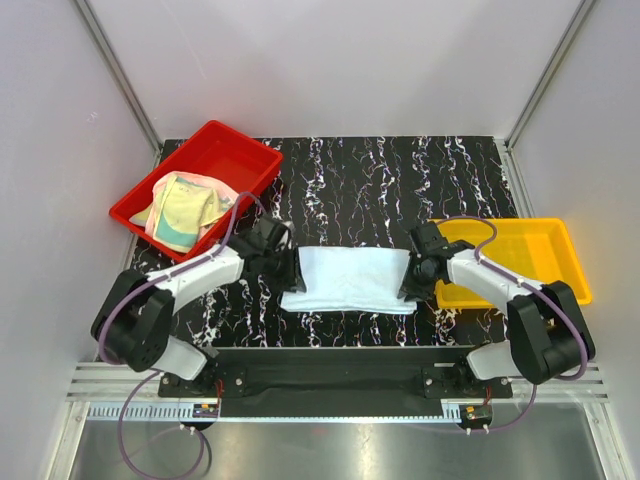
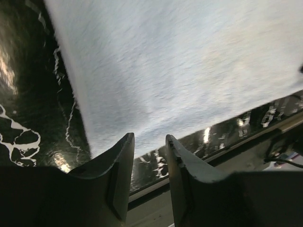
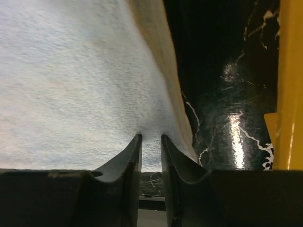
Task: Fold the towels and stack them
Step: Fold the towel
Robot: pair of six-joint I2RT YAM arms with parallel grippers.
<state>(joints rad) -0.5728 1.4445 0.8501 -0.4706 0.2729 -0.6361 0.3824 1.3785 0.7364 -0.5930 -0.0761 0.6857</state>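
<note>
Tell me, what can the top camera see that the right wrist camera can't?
Only the top view shows the red tray with bunched towels and the left gripper. Only the right wrist view shows the right gripper close up, tips at the edge of the white towel. Both show that towel, the yellow tray and the black table.

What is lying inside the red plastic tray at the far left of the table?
The red plastic tray holds a crumpled pile of soft cloth towels: pale yellow on top, pink and teal edges showing. Their number, and the tray floor under them, are covered.
</note>
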